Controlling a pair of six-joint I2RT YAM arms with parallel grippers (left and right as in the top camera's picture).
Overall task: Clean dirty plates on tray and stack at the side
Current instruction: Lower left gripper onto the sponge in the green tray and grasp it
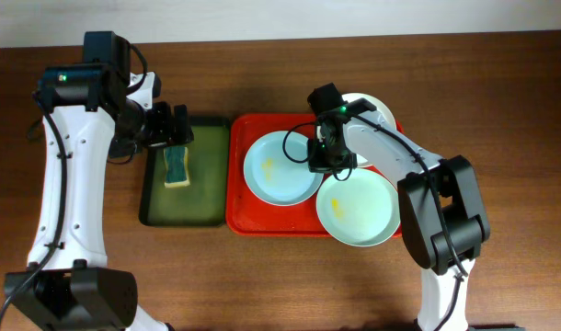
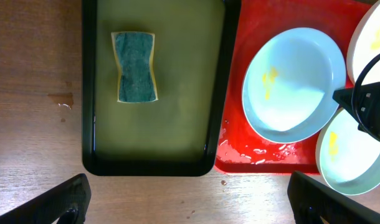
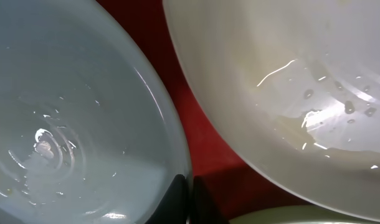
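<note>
Three plates lie on the red tray (image 1: 239, 219). A pale blue plate (image 1: 276, 170) with a yellow smear is at the left, a second pale plate (image 1: 359, 207) at the front right, and a white plate (image 1: 380, 110) at the back right. My right gripper (image 1: 319, 164) is shut on the right rim of the left blue plate (image 3: 71, 112), one finger inside the rim and one outside over the tray (image 3: 202, 143). The white plate (image 3: 289, 81) fills the upper right of that view. My left gripper (image 2: 190, 202) hangs open over the green tray, holding nothing.
A dark green black-rimmed tray (image 1: 156, 207) stands left of the red one and holds a green and yellow sponge (image 1: 177, 167). The sponge (image 2: 135, 67) lies in the tray's far left part. Small wet drops mark the wood by the tray corners.
</note>
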